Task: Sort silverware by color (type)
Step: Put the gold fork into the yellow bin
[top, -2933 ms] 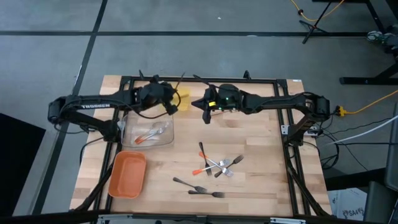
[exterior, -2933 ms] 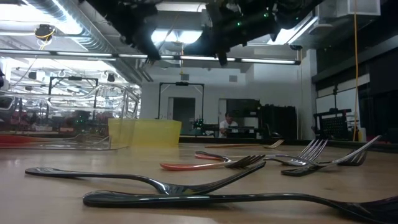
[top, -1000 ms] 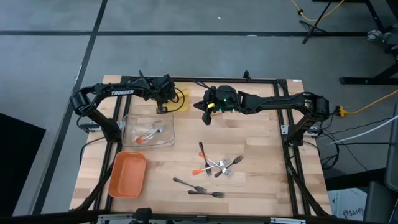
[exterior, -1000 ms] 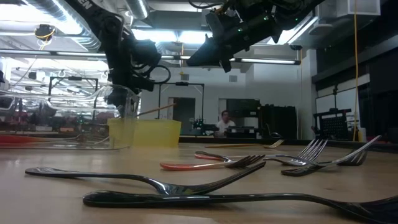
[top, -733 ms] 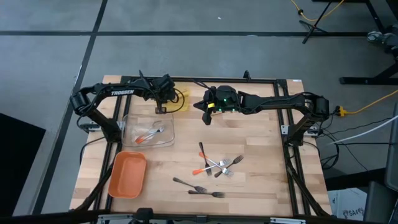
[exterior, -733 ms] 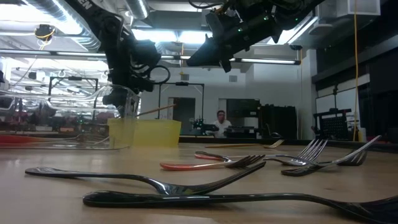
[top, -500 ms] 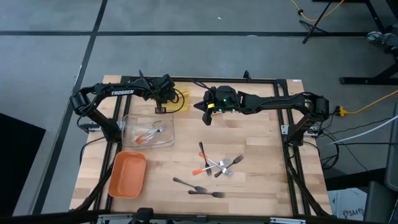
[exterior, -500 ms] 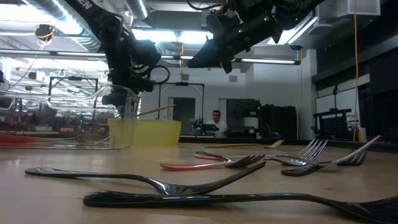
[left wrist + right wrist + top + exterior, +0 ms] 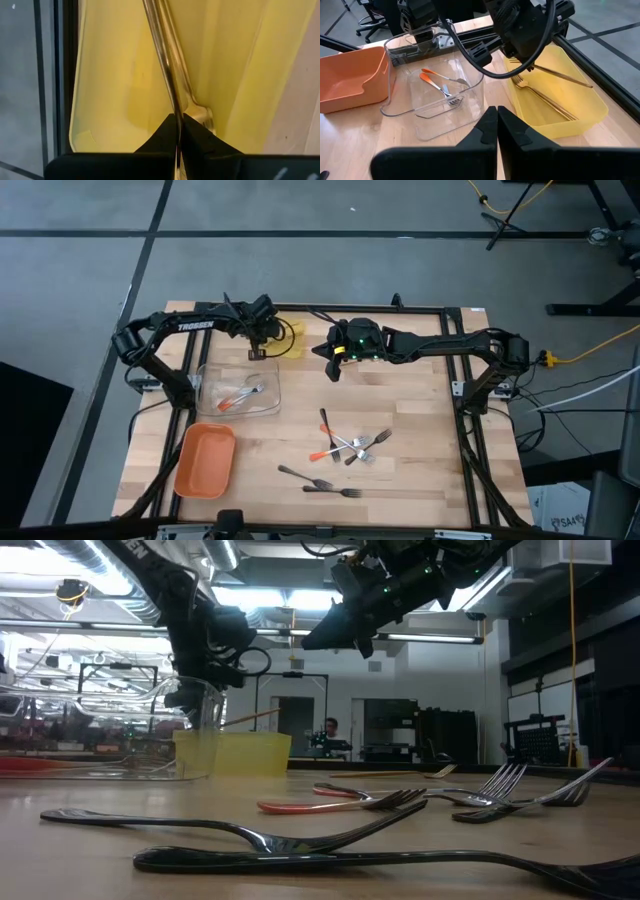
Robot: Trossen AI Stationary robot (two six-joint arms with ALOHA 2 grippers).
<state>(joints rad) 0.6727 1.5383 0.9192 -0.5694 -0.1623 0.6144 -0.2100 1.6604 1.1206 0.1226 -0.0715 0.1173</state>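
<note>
Wooden table: we see left gripper pinching a gold metal fork over yellow tray; right gripper pressed together, empty, hovering nearby.

Three trays stand along the table's left side: the far tray holds a gold metal fork, the middle tray two forks, the near tray lies closest. Loose forks cluster mid-table, with two more nearer the front edge.
</note>
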